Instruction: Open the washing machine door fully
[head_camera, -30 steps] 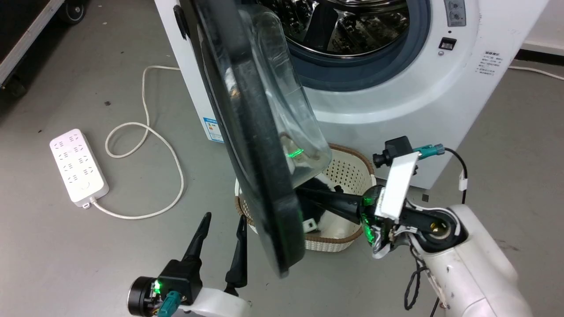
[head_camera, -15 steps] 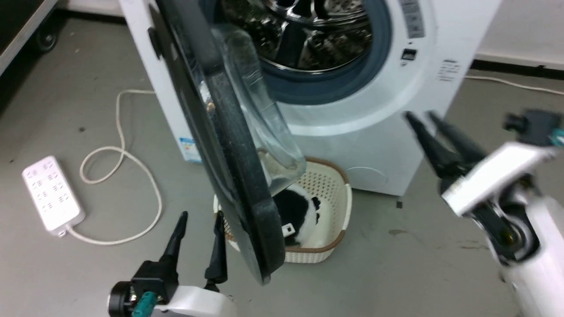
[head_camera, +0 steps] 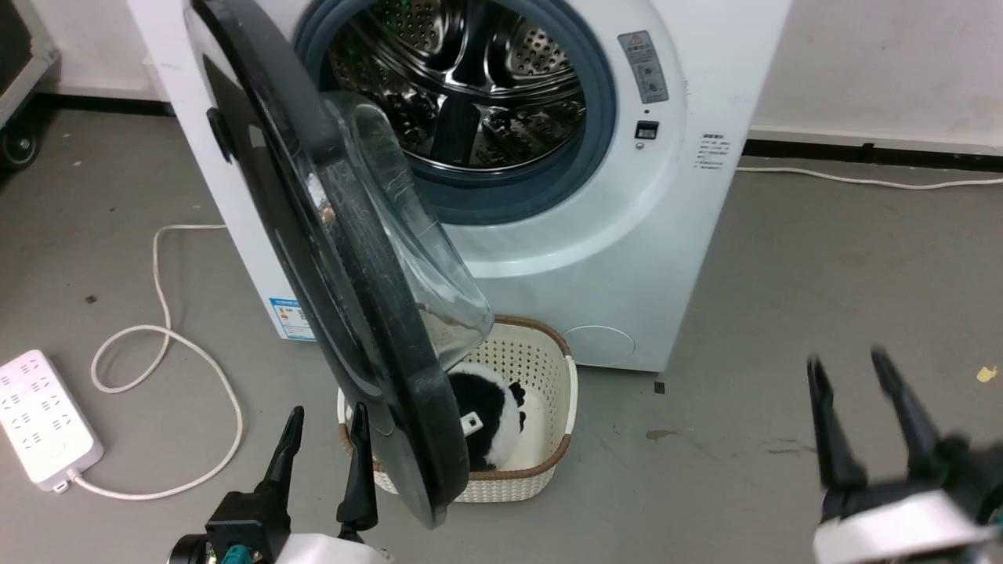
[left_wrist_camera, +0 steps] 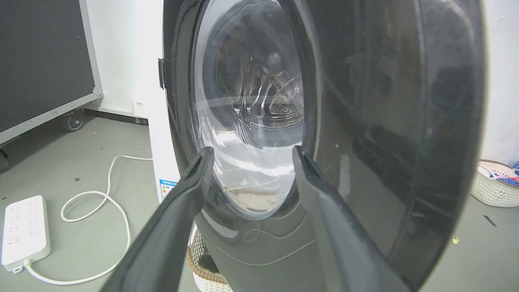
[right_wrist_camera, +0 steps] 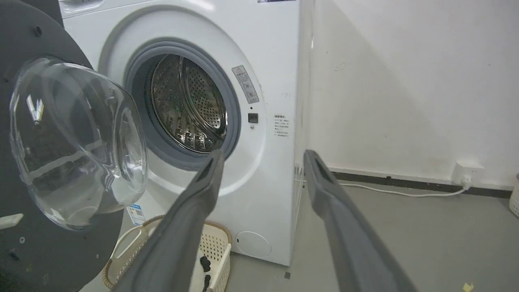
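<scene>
Left gripper (head_camera: 328,407): near left, fingers parted, empty, just beside the outer face of the washing machine door (head_camera: 392,368)
Right gripper (head_camera: 846,358): near right, fingers spread, empty, well apart from door
Door: roughly half open, hinged at left, edge-on, low edge above laundry basket (head_camera: 501,487)
Hazards: unheld door may swing shut over drum mouth (head_camera: 462,102); a left-gripper nudge on the outer face would close it; right fingers reaching in could strike the glass bowl (head_camera: 423,258)

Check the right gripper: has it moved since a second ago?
Yes. The right gripper was over the basket by the washing machine door; now it is well to the basket's right, open.
</scene>
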### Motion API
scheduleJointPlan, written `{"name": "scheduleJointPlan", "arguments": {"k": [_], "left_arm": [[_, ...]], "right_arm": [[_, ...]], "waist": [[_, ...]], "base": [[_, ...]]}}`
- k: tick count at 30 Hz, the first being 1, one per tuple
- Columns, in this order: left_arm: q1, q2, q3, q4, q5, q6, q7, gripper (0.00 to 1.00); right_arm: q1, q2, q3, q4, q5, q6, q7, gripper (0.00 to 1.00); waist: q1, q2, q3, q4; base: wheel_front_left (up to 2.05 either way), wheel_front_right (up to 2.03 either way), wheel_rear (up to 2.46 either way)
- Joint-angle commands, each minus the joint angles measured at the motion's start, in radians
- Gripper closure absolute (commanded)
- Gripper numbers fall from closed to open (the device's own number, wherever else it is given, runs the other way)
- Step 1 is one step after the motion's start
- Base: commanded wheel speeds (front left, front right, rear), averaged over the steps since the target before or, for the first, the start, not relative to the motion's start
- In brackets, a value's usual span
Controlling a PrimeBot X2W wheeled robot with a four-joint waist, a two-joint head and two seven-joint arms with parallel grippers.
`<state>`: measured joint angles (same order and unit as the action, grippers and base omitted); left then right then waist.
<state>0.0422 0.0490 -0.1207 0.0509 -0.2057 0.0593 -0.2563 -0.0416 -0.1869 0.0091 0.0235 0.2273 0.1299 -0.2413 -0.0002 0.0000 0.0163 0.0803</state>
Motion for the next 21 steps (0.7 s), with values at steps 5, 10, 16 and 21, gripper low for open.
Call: {"name": "scheduleJointPlan", "arguments": {"k": [5,10,16,21], "left_arm": [[0.017,0.003,0.011,0.022,0.014,-0.022,-0.006,0.0],[0.011,0.002,0.018,0.03,0.022,-0.026,-0.006,0.0],[0.002,0.002,0.023,0.03,0.028,-0.029,-0.006,1.0],[-0.004,0.002,0.038,0.004,0.033,-0.026,-0.006,1.0]], "right_arm": [[0.167,0.128,-0.021,-0.03,-0.1,0.001,-0.017,0.0],[0.186,0.136,-0.006,-0.027,-0.09,0.001,-0.02,0.0],[0.175,0.136,-0.003,-0.043,-0.064,0.001,-0.02,0.0],[0.169,0.136,-0.008,-0.049,-0.061,0.001,-0.02,0.0]], "waist": [[0.0002,0.0,-0.001,-0.02],[0.0002,0.0,0.01,-0.024],[0.0002,0.0,0.017,-0.023],[0.0002,0.0,0.014,-0.02]], "base": [[0.0,0.0,0.0],[0.0,0.0,0.0],[0.0,0.0,0.0],[0.0,0.0,0.0]]}}
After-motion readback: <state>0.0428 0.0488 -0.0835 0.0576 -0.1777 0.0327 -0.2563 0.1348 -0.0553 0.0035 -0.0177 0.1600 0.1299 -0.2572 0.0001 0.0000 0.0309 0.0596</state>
